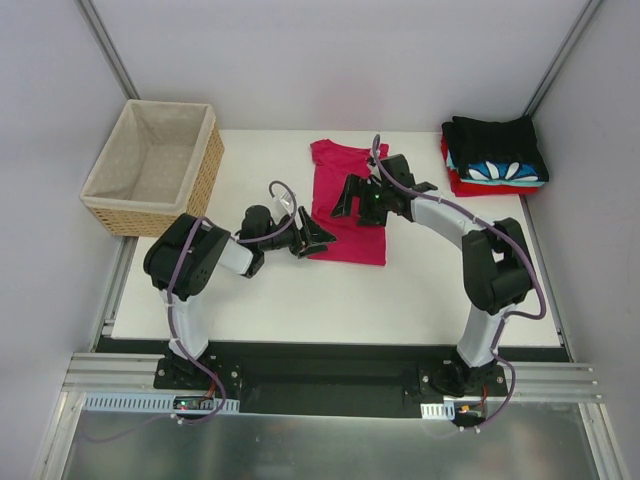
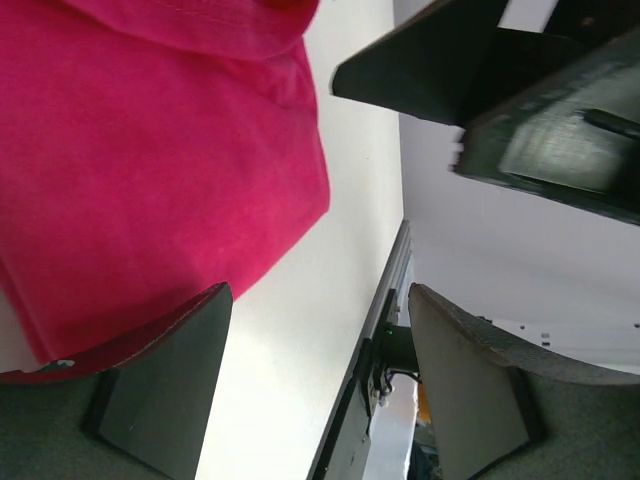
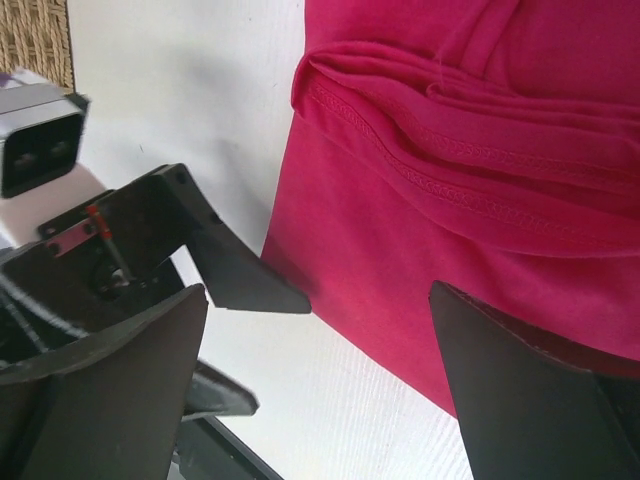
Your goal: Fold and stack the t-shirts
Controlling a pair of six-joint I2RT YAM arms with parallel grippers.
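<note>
Top external view, L to R: basket [image 1: 205, 178] sits at the tabletop's [image 1: 250, 290] upper-left corner. L gripper [image 1: 320, 236] is low at the tee's lower-left corner, jaws apart, nothing pinched. Tee [image 1: 335, 170], crimson-pink, lies flat at frame centre, narrowed to a long strip w/ layers doubled over. R gripper [image 1: 348, 205] hangs over the tee's middle, jaws spread wide, empty. Stack [image 1: 497, 155] of folded shirts (black on top, blue-white, red below) is in the upper right.

Left wrist view: tee fills the upper left; its corner reaches just into the gap btw the fingers but isn't clamped. Right wrist view: stitched hem folds in the upper right, cloth edge running btw the spread fingers.

Handling, as I judge it: light, soft, limp, not fragile. No stiffness, so it'll sag from any single grip point. Doubled layers may slip apart, and the smooth tabletop lets the whole thing slide if pushed. Best hold is prob. the two corners of the lower short edge, one gripper each, pinching through all layers. A finger must slip under the edge first, since the cloth lies flat.
</note>
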